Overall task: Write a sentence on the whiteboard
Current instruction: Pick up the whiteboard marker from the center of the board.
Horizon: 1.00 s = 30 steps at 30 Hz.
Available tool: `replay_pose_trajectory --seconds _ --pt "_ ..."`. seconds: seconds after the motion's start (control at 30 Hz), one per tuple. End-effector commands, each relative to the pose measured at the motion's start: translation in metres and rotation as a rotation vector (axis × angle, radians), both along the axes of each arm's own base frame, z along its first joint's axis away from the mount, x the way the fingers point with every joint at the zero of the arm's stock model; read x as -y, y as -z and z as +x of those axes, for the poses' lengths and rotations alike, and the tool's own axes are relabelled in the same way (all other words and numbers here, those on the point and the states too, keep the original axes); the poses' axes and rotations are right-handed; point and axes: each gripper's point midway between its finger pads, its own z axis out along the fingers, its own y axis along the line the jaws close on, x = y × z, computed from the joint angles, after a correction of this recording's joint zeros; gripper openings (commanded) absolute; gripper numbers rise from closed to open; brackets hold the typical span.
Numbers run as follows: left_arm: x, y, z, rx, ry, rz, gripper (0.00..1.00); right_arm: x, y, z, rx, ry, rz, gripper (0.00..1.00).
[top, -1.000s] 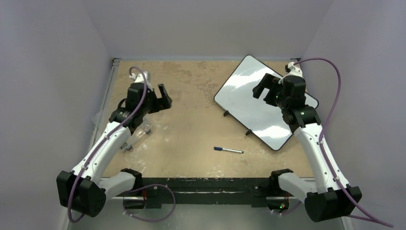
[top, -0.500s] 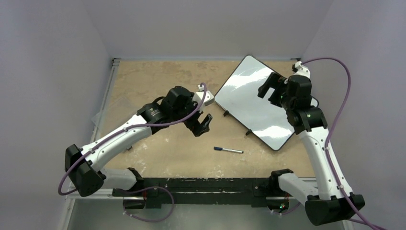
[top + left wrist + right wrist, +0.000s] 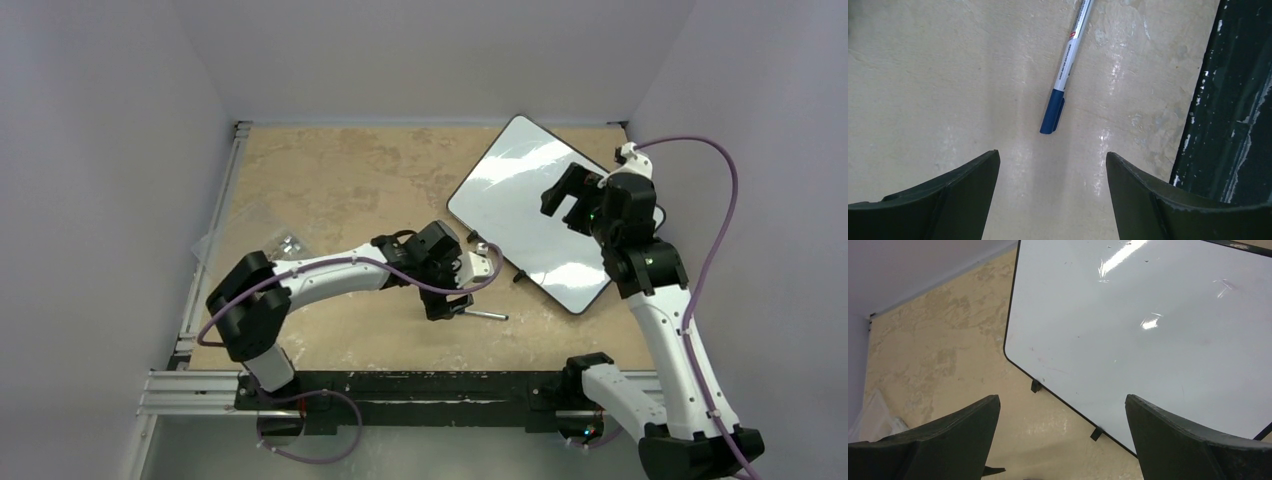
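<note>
The whiteboard (image 3: 525, 225) lies tilted at the back right of the table, its glossy face (image 3: 1148, 330) blank; no sentence shows on it. A white marker pen with a blue cap (image 3: 1067, 70) lies on the table near the front edge, its tail end (image 3: 488, 315) poking out from under my left gripper (image 3: 458, 305). In the left wrist view that gripper (image 3: 1052, 155) is open just short of the cap, with bare table between the fingers. My right gripper (image 3: 566, 192) hovers over the board's right half, open and empty (image 3: 1062, 399).
A crumpled clear plastic bag (image 3: 262, 238) with small items lies at the table's left side. The black front rail (image 3: 1228, 100) runs close beside the pen. Grey walls enclose the table on three sides.
My left arm swung from the far left across the table to just over the pen, its jaws narrowing a little. My right arm shifted slightly right, staying open above the board.
</note>
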Motion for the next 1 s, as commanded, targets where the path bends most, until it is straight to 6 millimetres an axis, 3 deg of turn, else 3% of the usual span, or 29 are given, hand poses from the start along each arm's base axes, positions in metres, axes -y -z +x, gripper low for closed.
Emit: replay_pose_trajectory --seconds 0.0,0.4,0.73,0.97 --pt "0.031 0.002 0.012 0.066 0.068 -0.073 0.78 -0.003 -0.007 -0.005 0.045 -0.014 0.019 0.99" --pt "0.051 0.043 0.012 0.038 0.098 -0.038 0.75 -0.004 0.004 -0.01 0.043 -0.026 0.024 0.99" --pt "0.062 0.065 -0.001 0.044 0.116 -0.019 0.61 -0.005 0.002 -0.011 0.051 -0.034 0.022 0.99" --pt "0.061 0.082 -0.009 0.023 0.126 0.024 0.35 -0.005 0.003 -0.012 0.051 -0.036 0.021 0.99"
